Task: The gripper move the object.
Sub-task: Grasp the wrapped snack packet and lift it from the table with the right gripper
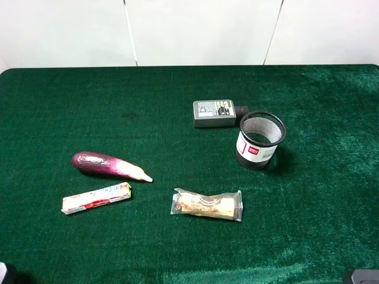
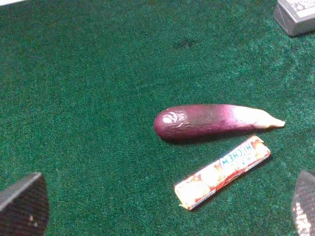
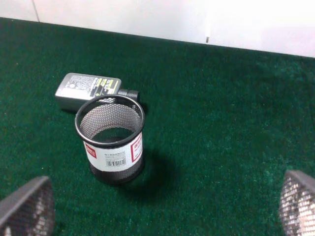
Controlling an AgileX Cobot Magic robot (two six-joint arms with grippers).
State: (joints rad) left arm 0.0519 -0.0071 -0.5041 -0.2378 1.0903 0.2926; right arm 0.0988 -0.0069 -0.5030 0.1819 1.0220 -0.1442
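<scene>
You are at the very start: the snack packet point(image 1: 207, 205) lies flat and untouched near the front edge of the counter point(image 1: 177, 89), about midway between its left and right edges, with its long side running along that edge. Neither wrist view shows it. Your left pincer point(image 2: 162, 209) is spread wide and empty above the eggplant point(image 2: 211, 121) and the wrapped candy stick point(image 2: 222, 172), which lie toward the front left corner. Your right pincer point(image 3: 161, 209) is likewise spread and empty, facing the mesh cup point(image 3: 112, 139) and the grey bottle point(image 3: 88, 88) beside it, right of the middle and farther back than the packet. So the step in hand is, I judge, the approach. Next you need to choose an arm, bring its pincer over the packet, set the jaws across its narrow width, then lower and pinch at the middle; the crinkly film would likely slip if caught by a crimped end.
</scene>
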